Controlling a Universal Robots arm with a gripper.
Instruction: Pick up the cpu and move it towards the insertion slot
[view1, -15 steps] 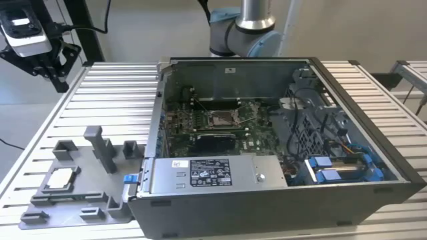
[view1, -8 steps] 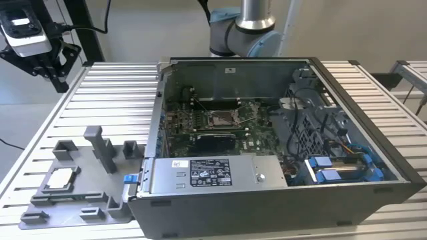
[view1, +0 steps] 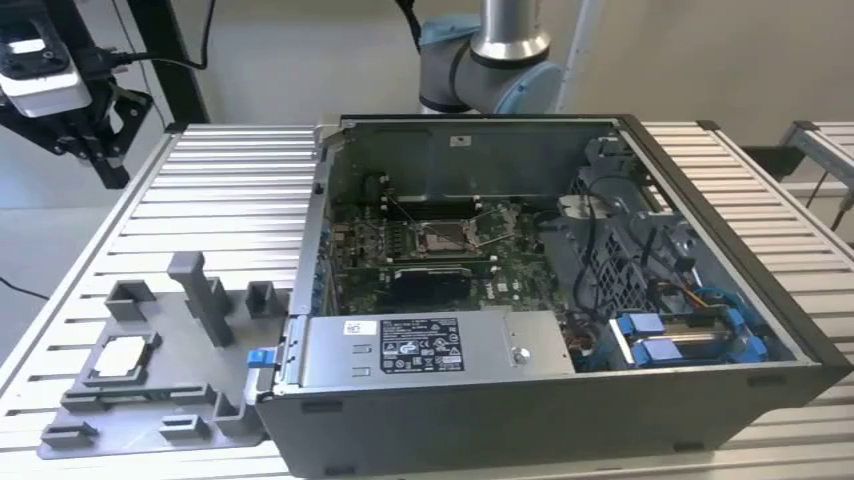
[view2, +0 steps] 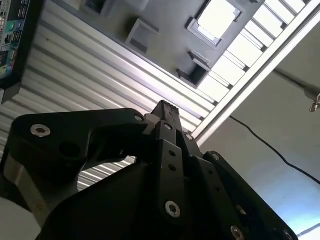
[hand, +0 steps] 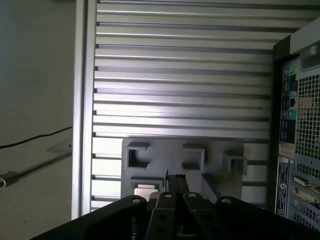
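Claw (hand: 176, 176) closed with nothing inside; cpu (hand: 145, 190) lying flat in grey fixture (hand: 165, 149), well below claw, untouched.

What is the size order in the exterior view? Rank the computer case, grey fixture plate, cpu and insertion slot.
1. computer case
2. grey fixture plate
3. insertion slot and cpu: they look alike and the slot sits farther off, so unranked.

We see a ribbed aluminium table (view1: 220, 190) spanning the frame under even light; pale grey floor (view1: 294, 60) shows at the left, and a second table (view1: 825, 135) edges in at upper right.
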